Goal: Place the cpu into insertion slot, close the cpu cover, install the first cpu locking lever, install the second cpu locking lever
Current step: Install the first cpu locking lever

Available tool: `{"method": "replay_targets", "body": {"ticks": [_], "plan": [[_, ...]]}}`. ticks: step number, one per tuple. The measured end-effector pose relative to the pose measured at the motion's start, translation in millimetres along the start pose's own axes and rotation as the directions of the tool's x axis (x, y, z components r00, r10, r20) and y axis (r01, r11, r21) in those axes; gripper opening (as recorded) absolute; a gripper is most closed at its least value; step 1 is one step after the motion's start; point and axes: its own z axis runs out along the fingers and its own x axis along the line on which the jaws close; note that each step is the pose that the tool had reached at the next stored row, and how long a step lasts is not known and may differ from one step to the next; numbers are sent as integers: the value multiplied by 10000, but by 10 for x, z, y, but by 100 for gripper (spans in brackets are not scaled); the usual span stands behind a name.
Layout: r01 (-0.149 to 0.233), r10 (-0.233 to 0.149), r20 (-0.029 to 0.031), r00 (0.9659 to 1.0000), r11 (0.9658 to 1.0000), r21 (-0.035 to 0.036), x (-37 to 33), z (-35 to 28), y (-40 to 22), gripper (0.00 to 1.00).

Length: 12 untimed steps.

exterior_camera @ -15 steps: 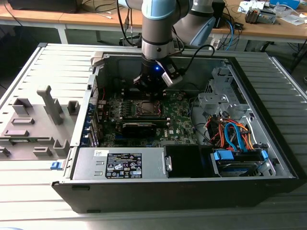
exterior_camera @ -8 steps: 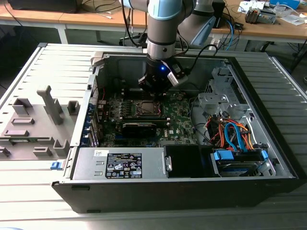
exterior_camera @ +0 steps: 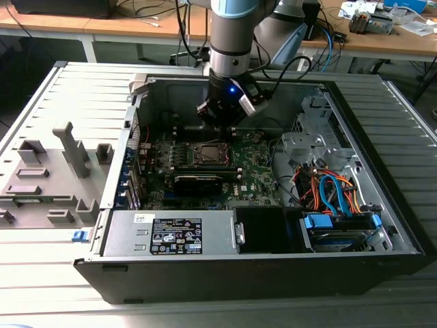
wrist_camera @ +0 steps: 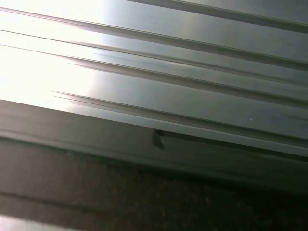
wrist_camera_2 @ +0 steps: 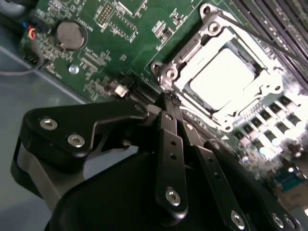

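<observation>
A: Position of the gripper (exterior_camera: 220, 123)?

B: Exterior view: it hangs inside the open computer case (exterior_camera: 382, 205), just above the far edge of the insertion slot (exterior_camera: 207, 154) on the green motherboard (exterior_camera: 256, 178).

A: Jaws?

B: Second wrist view: the black fingers (wrist_camera_2: 171, 125) are pressed together, tips meeting, nothing between them. The tips sit just beside a corner of the slot (wrist_camera_2: 226, 77), near the rim; whether they touch it, cannot tell.

A: And the cpu?

B: The cpu (wrist_camera_2: 222, 77) lies flat in the slot, its pale metal top glaring under the light. The cpu cover (wrist_camera_2: 267, 82) looks folded down around it, a silver frame with the chip showing through the square opening.

A: Anything else noted?

B: A round coin battery (wrist_camera_2: 71, 34) on the board, well apart from the slot. First wrist view shows ribbed grey metal (wrist_camera: 168, 72).
</observation>
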Motion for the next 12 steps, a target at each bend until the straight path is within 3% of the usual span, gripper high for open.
{"method": "replay_targets", "body": {"ticks": [4,9,10,12], "plan": [[2,-2,0,10000,10000,-1,45,-4,8,11],[2,-2,38,10000,10000,-12,299,-4,57,11],[1,-1,54,10000,10000,-37,360,-4,69,11],[0,3,102,9999,9997,-254,454,-4,86,11]]}}
